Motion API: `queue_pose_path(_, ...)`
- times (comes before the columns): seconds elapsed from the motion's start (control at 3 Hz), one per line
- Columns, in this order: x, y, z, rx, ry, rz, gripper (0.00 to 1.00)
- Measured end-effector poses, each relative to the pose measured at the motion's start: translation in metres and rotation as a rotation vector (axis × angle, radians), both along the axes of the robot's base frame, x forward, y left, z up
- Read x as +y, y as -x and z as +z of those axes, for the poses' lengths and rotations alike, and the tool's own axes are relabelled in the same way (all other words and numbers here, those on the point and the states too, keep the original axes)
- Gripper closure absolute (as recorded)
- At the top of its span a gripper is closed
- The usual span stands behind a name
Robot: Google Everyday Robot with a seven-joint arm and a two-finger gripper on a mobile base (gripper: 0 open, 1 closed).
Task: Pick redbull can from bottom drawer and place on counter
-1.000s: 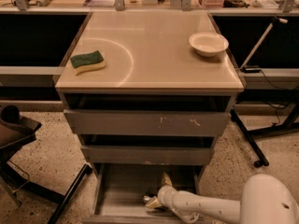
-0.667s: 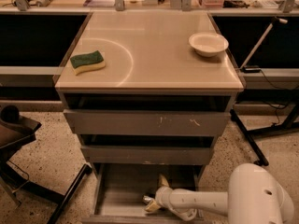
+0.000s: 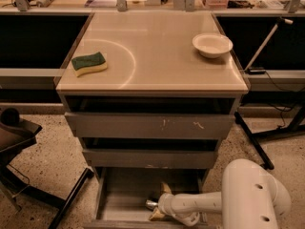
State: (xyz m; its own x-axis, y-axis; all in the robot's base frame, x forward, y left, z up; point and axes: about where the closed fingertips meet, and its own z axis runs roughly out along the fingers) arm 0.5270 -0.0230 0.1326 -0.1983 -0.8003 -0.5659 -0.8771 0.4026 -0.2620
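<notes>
The bottom drawer (image 3: 124, 199) is pulled open below the two wider grey drawer fronts. The redbull can (image 3: 151, 204), small and silver, lies on its side near the middle. My gripper (image 3: 159, 202) reaches into the drawer from the right on a white arm. Its two pale fingers (image 3: 165, 188) stand apart, one on each side of the can, and most of the can is hidden between them. The beige counter (image 3: 157, 51) with its pale arc mark lies above.
A green sponge (image 3: 89, 63) lies at the counter's left and a white bowl (image 3: 212, 45) at its right. My arm's large white housing (image 3: 252, 197) fills the lower right. A dark stand leg (image 3: 71, 199) and chair base sit at lower left, and another stand (image 3: 252, 142) at right.
The arm's white housing has shifted left and closer to the drawer. The gripper has stayed at the can in the bottom drawer.
</notes>
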Motion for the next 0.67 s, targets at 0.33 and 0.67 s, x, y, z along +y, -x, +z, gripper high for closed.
queue_pose_path(0.33,0.0,0.0,0.0,0.0,0.0,0.0,0.19)
queue_pose_path(0.67,0.0,0.0,0.0,0.0,0.0,0.0,0.42)
